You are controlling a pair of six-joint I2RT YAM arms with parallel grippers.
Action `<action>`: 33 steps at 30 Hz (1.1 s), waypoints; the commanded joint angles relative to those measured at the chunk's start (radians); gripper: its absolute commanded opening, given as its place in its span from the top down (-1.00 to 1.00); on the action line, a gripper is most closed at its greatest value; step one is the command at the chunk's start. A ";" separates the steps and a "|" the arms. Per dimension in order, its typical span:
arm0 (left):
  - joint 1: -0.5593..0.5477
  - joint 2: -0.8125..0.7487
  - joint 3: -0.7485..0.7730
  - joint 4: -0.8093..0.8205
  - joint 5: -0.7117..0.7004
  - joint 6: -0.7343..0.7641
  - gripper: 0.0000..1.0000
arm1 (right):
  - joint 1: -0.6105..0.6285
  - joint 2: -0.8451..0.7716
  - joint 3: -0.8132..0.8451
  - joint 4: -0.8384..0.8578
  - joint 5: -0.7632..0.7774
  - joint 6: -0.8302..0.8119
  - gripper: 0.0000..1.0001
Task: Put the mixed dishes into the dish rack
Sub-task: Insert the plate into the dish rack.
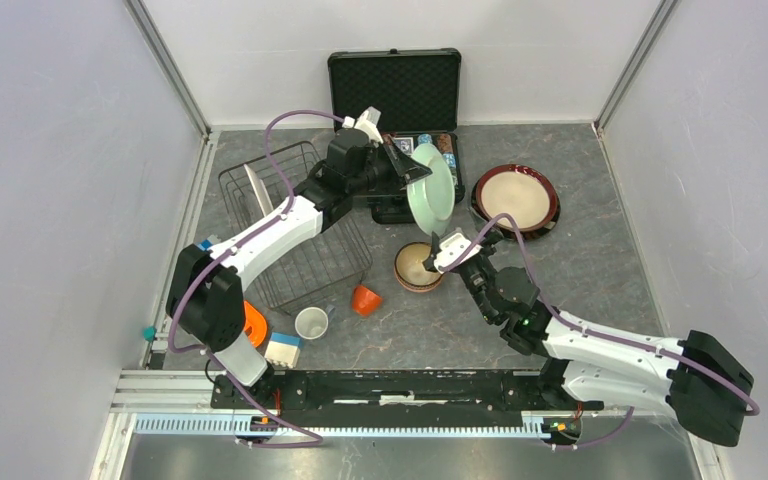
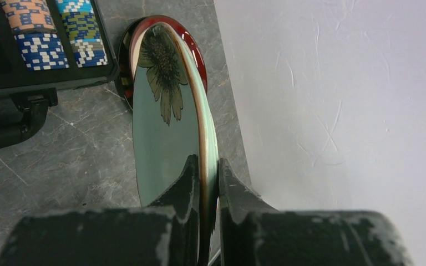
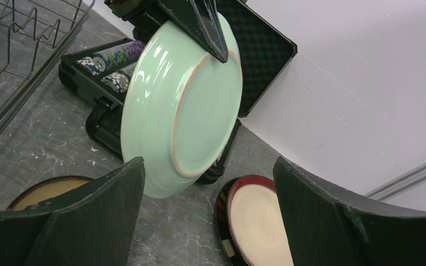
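- Above the desk (image 1: 580, 270), between the poker chip case (image 1: 395, 90) and the tan bowl (image 1: 417, 266), the teal plate (image 2: 163, 144) hangs on edge, clear of the surface.
- The left tool (image 2: 206, 166) is clamped on the plate's rim, with one finger on the flower face and the other on the pale underside.
- The right tool (image 3: 208, 166) has its fingers spread wide with nothing between them. It hovers near the bowl and faces the plate's underside.
- The dish rack (image 1: 330, 270) sits to the left of the plate. A white plate (image 1: 256, 190) stands upright in it, and the left arm reaches out over its wires.
- The step in hand looks like carrying the teal plate to the rack, with the left arm doing the work alone.
- The next move calls for swinging the plate left over the rack and keeping it on edge. It then needs lowering into a free slot beside the white plate, and the fingers should part only once the wires carry it.
- The bowl, the dark-rimmed beige plate (image 1: 516, 196), the orange cup (image 1: 365, 299) and the white cup (image 1: 311, 323) are not yet loaded.
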 commanded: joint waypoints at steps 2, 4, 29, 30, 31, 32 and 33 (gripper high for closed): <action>0.013 -0.074 0.026 0.123 0.015 0.019 0.95 | -0.006 -0.034 0.035 0.020 0.038 0.031 -0.79; 0.018 -0.079 0.026 0.114 0.011 0.028 0.95 | -0.007 -0.037 0.026 0.047 0.078 0.030 -0.79; 0.095 -0.215 0.080 -0.153 -0.177 0.199 0.96 | -0.047 -0.072 -0.015 0.111 0.291 0.028 -0.80; 0.103 -0.223 0.078 -0.158 -0.182 0.201 0.95 | -0.048 -0.071 -0.015 0.109 0.292 0.031 -0.80; 0.109 -0.230 0.077 -0.162 -0.185 0.206 0.96 | -0.050 -0.072 -0.015 0.109 0.293 0.033 -0.80; 0.116 -0.237 0.077 -0.167 -0.192 0.211 0.95 | -0.049 -0.071 -0.016 0.109 0.293 0.037 -0.80; 0.121 -0.246 0.077 -0.174 -0.203 0.216 0.96 | -0.052 -0.072 -0.016 0.107 0.293 0.038 -0.80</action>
